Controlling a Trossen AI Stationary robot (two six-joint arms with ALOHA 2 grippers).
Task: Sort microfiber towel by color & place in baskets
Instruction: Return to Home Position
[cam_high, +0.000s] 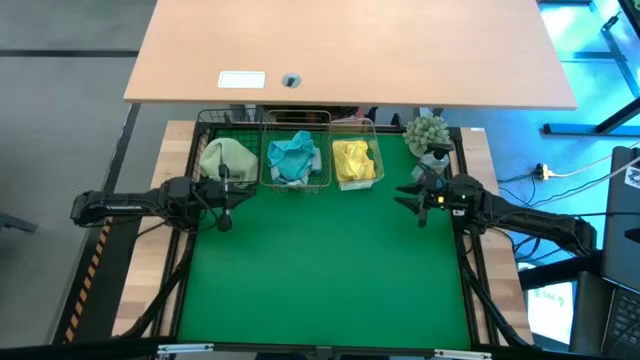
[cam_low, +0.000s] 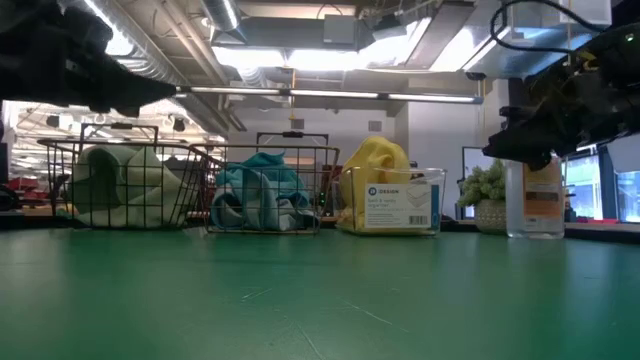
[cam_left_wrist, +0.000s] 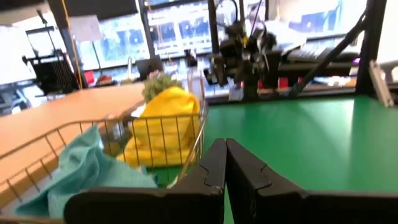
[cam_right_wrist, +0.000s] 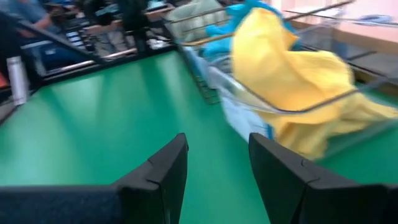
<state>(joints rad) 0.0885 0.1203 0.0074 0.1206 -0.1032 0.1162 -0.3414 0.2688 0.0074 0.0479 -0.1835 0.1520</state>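
Three baskets stand in a row at the green mat's far edge. The black basket (cam_high: 224, 160) at the left holds a pale green towel (cam_high: 228, 158). The copper basket (cam_high: 295, 160) in the middle holds a blue towel (cam_high: 293, 156). The clear plastic basket (cam_high: 355, 162) at the right holds a yellow towel (cam_high: 353, 161). My left gripper (cam_high: 224, 222) is shut and empty, above the mat just in front of the black basket. My right gripper (cam_high: 405, 199) is open and empty, to the right of the clear plastic basket; its fingers show in the right wrist view (cam_right_wrist: 214, 168).
A small potted green plant (cam_high: 428, 134) and a clear bottle (cam_low: 530, 200) stand at the mat's far right corner, close behind my right gripper. A light wooden desk (cam_high: 350, 50) lies beyond the baskets. The green mat (cam_high: 320, 270) stretches toward the near edge.
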